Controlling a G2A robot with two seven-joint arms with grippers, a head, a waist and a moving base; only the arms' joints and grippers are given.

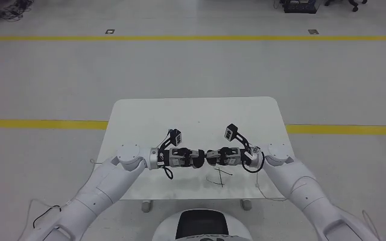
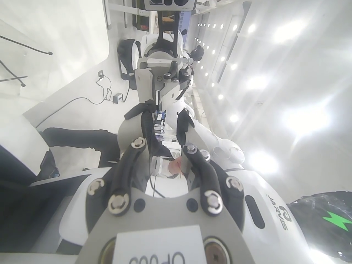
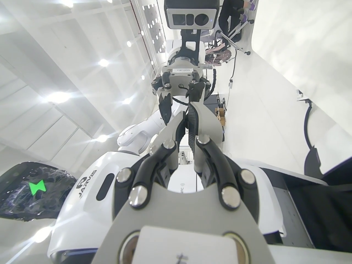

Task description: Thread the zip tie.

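- Two grippers meet tip to tip above the near half of the white table (image 1: 181,114), roughly at its middle.
- The left gripper (image 1: 198,158) has its fingers parted to a medium gap and nothing lies between them. Its own wrist view (image 2: 162,116) shows daylight between the black pads (image 2: 145,130).
- The right wrist view shows the same left gripper (image 3: 180,108) head-on, with one ragged black finger (image 3: 166,109) set clearly apart from the other. The top view is too small to confirm this.
- The right gripper (image 1: 212,157) sits just beside the left one, and the tips overlap in both wrist views.
- In its own wrist view (image 3: 186,111) I cannot tell whether the right gripper is parted or closed, or whether anything thin is pinched there.
- The zip ties (image 1: 218,175) are thin black strips lying crossed on the table. They are nearer the robot than both grippers, below the right gripper and apart from the tips.
- The left wrist view gives more detail. One zip tie (image 2: 27,45) lies straight with its head visible, and a crossed pair (image 2: 13,79) is cut off at the frame edge.
- No zip tie touches the left fingers.
- A curved black strip (image 3: 306,124) appears in the right wrist view. I cannot tell what it is.
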